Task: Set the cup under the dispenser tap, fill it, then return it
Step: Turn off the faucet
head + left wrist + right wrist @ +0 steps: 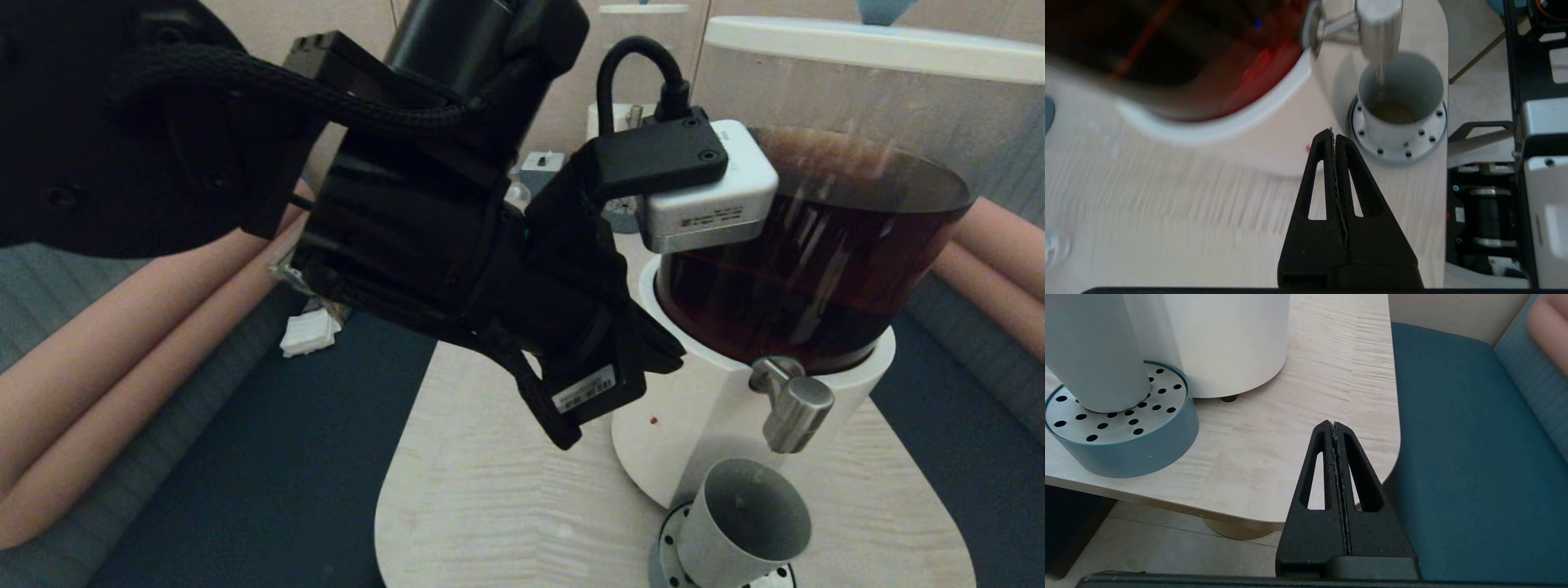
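The cup (1399, 96) is seen upright on the perforated drip tray (1367, 126), directly under the dispenser tap (1378, 28); a thin stream seems to be running in, though blur makes that uncertain. Left gripper (1334, 136) is held near the dispenser base, fingers pressed together, nothing held. Right gripper (1334, 428) is parked low by the table edge, likewise closed and empty. The cup is judged rigid, smooth and light, heavier and spill-prone once filled; best taken approx. mid-wall, kept level.
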Motion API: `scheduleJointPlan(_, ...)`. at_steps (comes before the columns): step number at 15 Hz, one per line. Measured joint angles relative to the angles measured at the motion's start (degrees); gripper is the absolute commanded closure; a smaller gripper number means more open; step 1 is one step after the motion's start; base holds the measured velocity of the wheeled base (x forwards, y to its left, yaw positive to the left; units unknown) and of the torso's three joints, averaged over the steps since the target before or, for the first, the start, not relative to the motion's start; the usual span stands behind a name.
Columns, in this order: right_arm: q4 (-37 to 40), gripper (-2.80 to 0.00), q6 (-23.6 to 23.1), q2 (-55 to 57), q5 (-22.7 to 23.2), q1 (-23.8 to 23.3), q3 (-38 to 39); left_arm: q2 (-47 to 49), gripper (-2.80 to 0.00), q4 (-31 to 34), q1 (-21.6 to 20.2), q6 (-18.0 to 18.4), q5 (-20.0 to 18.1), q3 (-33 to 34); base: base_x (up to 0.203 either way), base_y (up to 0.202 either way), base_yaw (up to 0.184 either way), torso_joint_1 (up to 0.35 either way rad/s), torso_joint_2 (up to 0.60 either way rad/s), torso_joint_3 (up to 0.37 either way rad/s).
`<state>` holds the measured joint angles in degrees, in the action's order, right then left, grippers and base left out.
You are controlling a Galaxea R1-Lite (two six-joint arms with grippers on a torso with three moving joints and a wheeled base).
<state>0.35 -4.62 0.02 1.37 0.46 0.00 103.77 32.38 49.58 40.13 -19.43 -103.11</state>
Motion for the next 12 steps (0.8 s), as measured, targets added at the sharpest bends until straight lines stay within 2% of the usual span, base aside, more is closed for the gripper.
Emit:
scheduleJointPlan(4,0.00,0.00,0.02,0.00,0.01,-0.05,0.00,3.17,0.00,-1.97,2.08,-0.08,0.87,-1.08,0.000,0.000,0.000,0.000,0.00,0.000)
scheduleJointPlan(12,0.00,0.00,0.02,0.00,0.01,-0.02,0.00,5.88,0.00,-2.45,3.48,-0.11,1.37,-2.71,0.000,0.000,0.000,0.000,0.00,0.000)
